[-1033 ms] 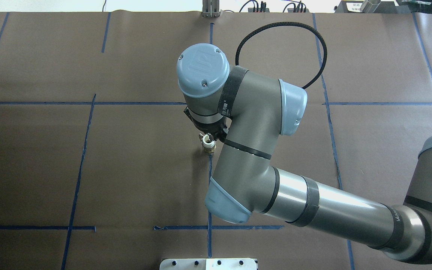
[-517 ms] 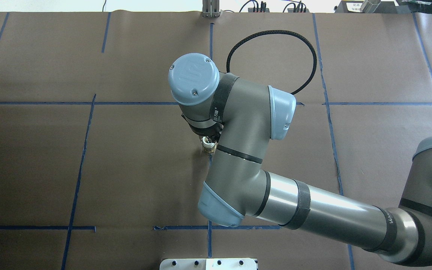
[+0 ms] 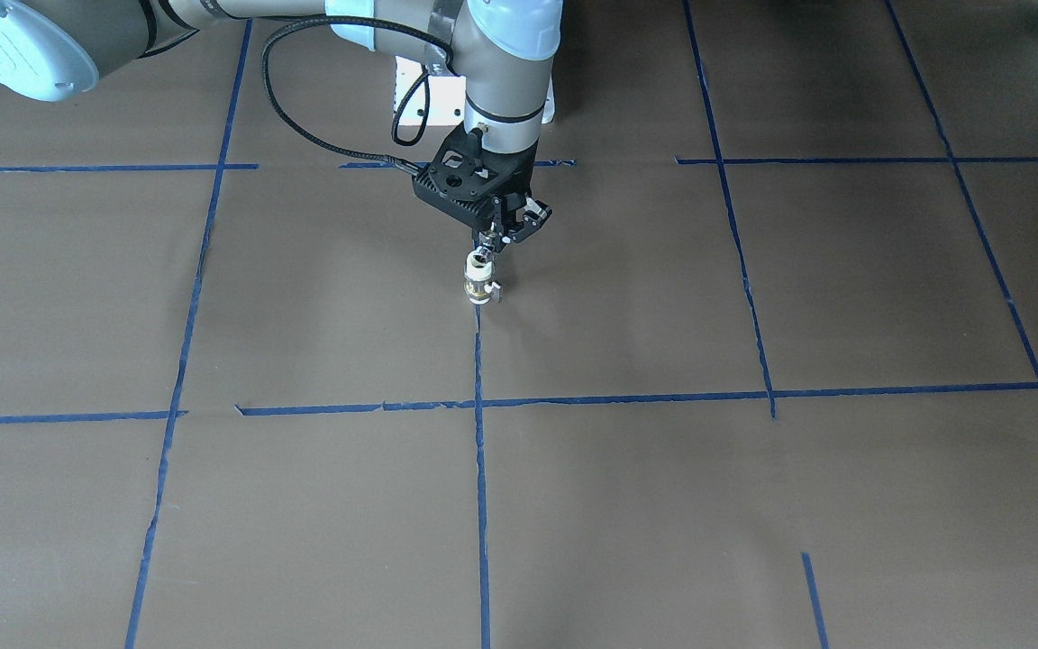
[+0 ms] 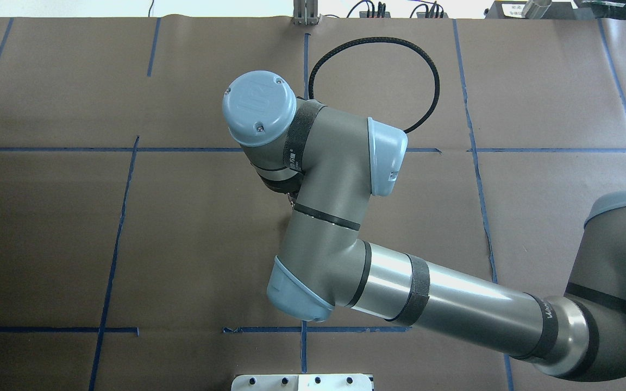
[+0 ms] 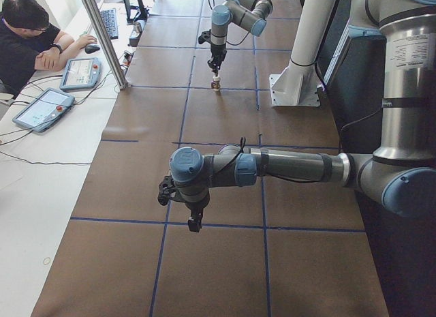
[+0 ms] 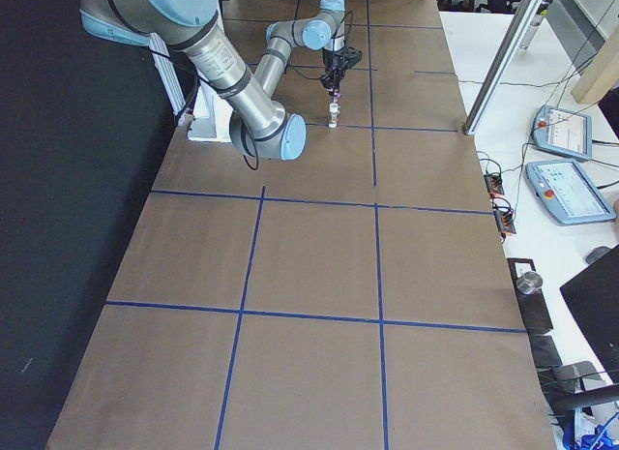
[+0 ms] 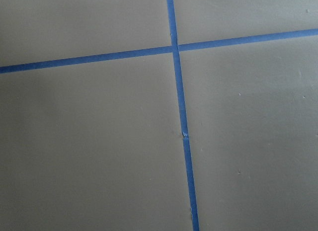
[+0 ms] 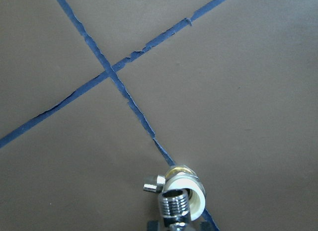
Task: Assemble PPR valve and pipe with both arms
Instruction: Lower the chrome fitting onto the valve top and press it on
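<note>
PPR valve (image 3: 479, 278) stands upright on a blue tape line (image 3: 479, 379), upper centre of the front-facing view, white collar up. Pipe (image 8: 173, 207) hangs directly over that collar, threaded end at its mouth; cannot tell whether the threads have engaged. Right gripper (image 3: 488, 240) is clamped on the pipe.

Change over the last second: in the overhead view the right wrist has swung toward frame left and now covers the valve, which showed before.

Reading: fine alignment or start of screw-in; joint not confirmed.

Left gripper (image 5: 195, 220) hangs well apart, lower in the left-side view; jaw state cannot be told.
</note>
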Available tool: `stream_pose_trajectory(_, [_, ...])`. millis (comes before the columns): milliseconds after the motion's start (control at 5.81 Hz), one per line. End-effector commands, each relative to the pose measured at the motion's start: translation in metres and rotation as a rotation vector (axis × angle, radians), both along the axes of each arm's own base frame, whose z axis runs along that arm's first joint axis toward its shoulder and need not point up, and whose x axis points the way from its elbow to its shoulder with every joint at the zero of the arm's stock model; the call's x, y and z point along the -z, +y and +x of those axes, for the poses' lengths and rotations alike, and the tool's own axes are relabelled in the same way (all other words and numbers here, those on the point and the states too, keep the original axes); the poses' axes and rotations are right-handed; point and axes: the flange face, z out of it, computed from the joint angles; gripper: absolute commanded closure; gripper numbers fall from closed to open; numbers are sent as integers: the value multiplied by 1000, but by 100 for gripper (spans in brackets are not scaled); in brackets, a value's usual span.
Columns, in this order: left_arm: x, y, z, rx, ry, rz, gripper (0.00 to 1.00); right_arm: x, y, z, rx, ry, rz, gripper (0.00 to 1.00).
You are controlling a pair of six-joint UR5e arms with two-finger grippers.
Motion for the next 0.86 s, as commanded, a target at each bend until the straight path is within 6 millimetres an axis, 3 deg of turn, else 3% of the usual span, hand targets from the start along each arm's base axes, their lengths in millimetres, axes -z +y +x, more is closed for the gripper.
stream_pose_trajectory(0, [0,0,0,0,0,-1,0,-2,0,0,3,6,-1,100])
stream_pose_trajectory(689, [0,-1,0,3,0,-2,0,-9,-1,-1,3,17,-7,100])
